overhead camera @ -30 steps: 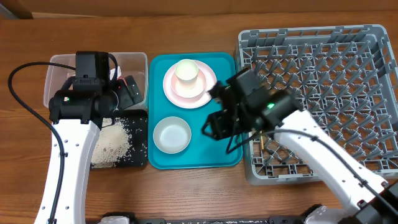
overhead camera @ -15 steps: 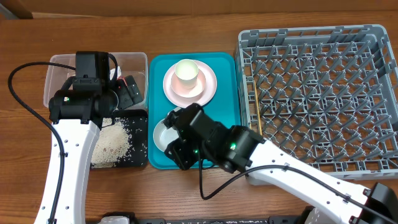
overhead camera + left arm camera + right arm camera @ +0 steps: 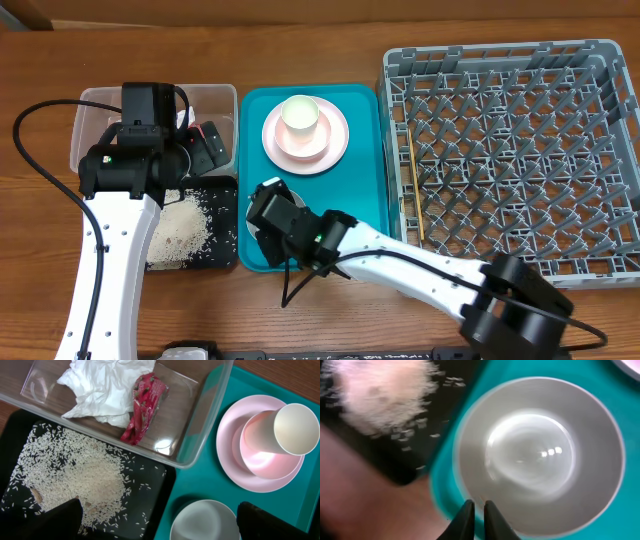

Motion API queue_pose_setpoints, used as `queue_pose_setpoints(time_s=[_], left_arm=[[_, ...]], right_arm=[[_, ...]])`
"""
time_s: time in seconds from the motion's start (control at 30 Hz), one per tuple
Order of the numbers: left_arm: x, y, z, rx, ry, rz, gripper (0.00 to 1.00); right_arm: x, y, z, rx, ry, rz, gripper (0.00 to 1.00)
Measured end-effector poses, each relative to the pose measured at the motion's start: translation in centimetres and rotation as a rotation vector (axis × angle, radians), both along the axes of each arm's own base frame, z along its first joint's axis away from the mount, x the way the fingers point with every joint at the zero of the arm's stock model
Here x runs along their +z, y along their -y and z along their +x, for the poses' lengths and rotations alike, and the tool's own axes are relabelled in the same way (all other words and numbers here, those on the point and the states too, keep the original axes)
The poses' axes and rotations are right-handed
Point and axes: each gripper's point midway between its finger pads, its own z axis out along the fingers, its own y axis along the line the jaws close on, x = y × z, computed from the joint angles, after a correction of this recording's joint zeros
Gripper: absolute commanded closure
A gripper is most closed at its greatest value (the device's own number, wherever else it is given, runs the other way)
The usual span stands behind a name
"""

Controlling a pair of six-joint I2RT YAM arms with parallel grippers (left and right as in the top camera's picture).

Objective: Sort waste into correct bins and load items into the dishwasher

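The white bowl point(image 3: 540, 455) sits on the teal tray point(image 3: 440, 480). My right gripper point(image 3: 477, 505) is shut on nothing, just above the bowl's near rim; the view is blurred. In the overhead view my right gripper point(image 3: 270, 215) covers the bowl. My left gripper point(image 3: 160, 525) hangs wide open and holds nothing, above the black tray point(image 3: 150, 490) with rice point(image 3: 75, 475). The clear tub point(image 3: 200, 445) holds the napkin point(image 3: 105, 385) and red wrapper point(image 3: 145, 407). The cup point(image 3: 300, 115) stands on the pink plate point(image 3: 330, 145). Chopsticks point(image 3: 412, 185) lie in the dishwasher rack point(image 3: 510, 60).
The teal tray point(image 3: 360, 200) lies between the two bins on the left and the grey rack on the right. My right arm point(image 3: 420, 270) stretches across the tray's front edge. Bare wooden table point(image 3: 300, 40) runs along the back.
My right arm has swung left from the rack's edge, across the tray to the bowl, and its jaws have closed. The left arm has not moved.
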Motion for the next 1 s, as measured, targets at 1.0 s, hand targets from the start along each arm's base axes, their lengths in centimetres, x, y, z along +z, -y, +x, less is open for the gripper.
queue_pose_setpoints(time_s=[1.0], left_arm=[[0.0, 0.0, 0.0, 0.0, 0.0, 0.0, 0.0]], right_arm=[[-2.3, 2.7, 3.8, -0.177, 0.093, -0.044, 0.9]])
